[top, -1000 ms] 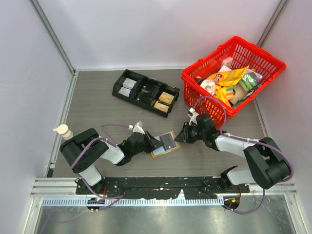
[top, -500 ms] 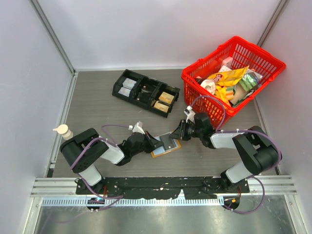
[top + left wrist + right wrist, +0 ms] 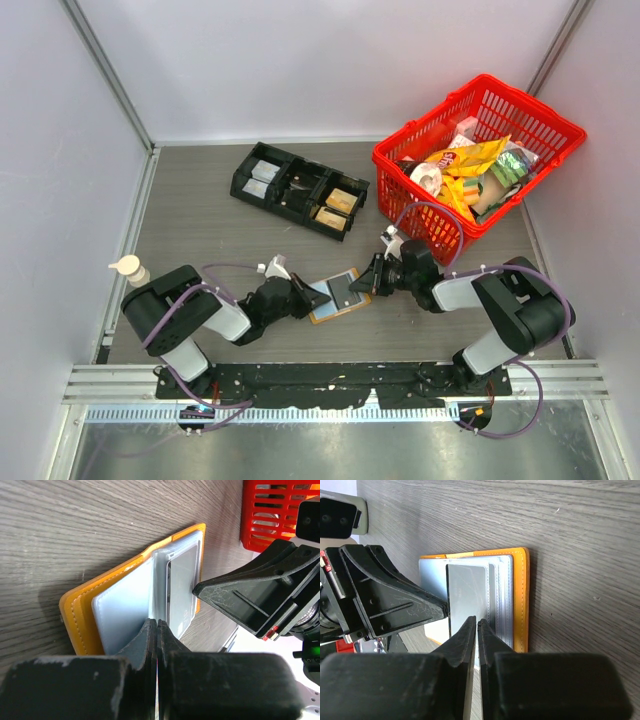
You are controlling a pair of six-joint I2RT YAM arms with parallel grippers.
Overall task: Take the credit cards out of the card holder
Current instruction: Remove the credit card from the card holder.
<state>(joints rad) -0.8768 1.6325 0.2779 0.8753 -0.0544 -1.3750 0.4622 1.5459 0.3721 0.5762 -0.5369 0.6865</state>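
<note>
Pump bottle (image 3: 128, 268): stands at the table's (image 3: 200, 240) left edge.
Left gripper (image 3: 305, 298): jaws pressed fully together, tips resting on the card holder's pale inner panel near the fold.
Black tray (image 3: 240, 185): toward the far side, well apart from the arms.
Card holder (image 3: 335, 313): lies spread flat between the two grippers, orange cover down.
Grey card (image 3: 466, 592): lies inside the clear sleeves.
Right gripper (image 3: 368, 284): fingers rest closed on the sleeved grey card.
Red basket (image 3: 440, 235): far right, holding packets.
</note>
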